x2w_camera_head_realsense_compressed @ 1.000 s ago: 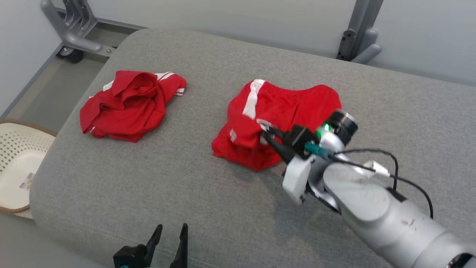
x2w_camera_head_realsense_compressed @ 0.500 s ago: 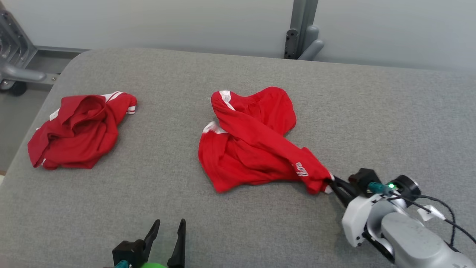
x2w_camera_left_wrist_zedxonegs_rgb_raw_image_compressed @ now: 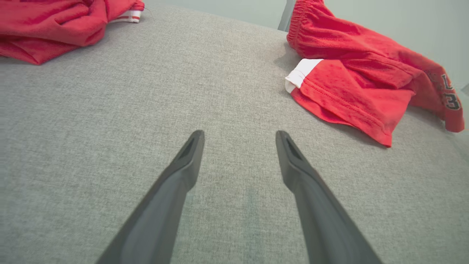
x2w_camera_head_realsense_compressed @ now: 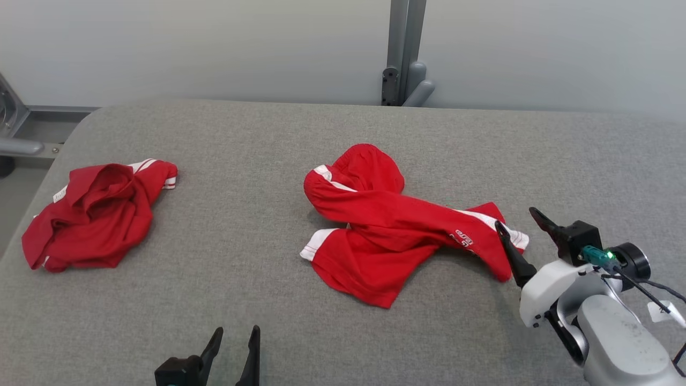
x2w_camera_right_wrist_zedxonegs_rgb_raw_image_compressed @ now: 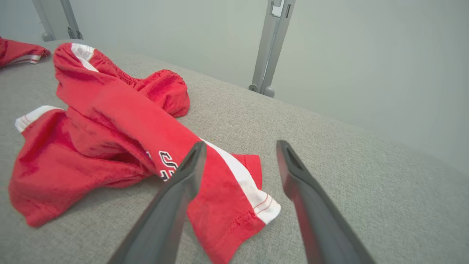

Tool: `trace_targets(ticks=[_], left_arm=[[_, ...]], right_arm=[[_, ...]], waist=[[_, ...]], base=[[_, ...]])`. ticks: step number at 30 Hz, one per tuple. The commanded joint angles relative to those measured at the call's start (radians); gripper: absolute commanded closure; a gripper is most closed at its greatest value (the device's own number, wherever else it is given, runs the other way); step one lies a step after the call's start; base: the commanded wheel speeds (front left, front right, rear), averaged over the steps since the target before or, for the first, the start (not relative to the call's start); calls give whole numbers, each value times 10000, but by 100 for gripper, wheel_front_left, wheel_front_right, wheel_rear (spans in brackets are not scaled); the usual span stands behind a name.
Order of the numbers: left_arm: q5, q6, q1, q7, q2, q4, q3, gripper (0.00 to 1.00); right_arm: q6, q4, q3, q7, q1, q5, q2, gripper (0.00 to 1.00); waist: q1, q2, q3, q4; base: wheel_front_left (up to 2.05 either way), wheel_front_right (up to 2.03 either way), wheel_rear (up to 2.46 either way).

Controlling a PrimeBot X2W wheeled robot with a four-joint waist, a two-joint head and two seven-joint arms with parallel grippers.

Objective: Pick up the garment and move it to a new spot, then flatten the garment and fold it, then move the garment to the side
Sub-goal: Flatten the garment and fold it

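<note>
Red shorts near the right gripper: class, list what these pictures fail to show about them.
- Print: right wrist view, partly covered by a finger of the right gripper; head view, too small to read.
- Waistband: head view, twisted folds of the shorts hide part.
- Underside: every view, pressed against the cushion.

A lab or test room was indicated. A wide grey fabric-padded bench (x2w_camera_head_realsense_compressed: 241, 300) was used as the work surface. Behind the bench, a bare pale wall (x2w_camera_head_realsense_compressed: 214, 48) and a grey metal post (x2w_camera_head_realsense_compressed: 401, 48) were noted; off its left end, grey metal framing (x2w_camera_head_realsense_compressed: 21, 146). On the bench, a red garment (x2w_camera_head_realsense_compressed: 386, 236) and a second red garment (x2w_camera_head_realsense_compressed: 91, 214) were left crumpled.
</note>
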Motion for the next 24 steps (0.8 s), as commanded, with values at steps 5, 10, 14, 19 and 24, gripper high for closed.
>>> trace_targets(ticks=[5,10,14,19,24], left_arm=[[-21,131,70,6,27,-147,253,0],[-14,235,-161,6,29,-323,535,0],[150,216,-647,6,26,-441,700,0],[496,61,-2215,6,32,-69,905,0],[454,-90,-4195,8,242,974,787,0]], right_arm=[[-14,-1197,-1172,-29,1240,-348,745,0],[-14,-1960,-1465,-29,2047,-586,1196,0],[-14,-2202,-1493,-29,2419,-668,1456,0],[-14,-2304,-1445,-29,2370,-678,1507,0],[-14,-2339,-1436,-29,2133,-682,1524,0]], waist=[[0,86,-176,-402],[0,86,-104,-1005],[0,86,98,-1511],[0,86,730,-2045],[0,86,1377,-2533]], base=[[0,0,0],[0,0,0],[0,0,0],[0,0,0],[0,0,0]])
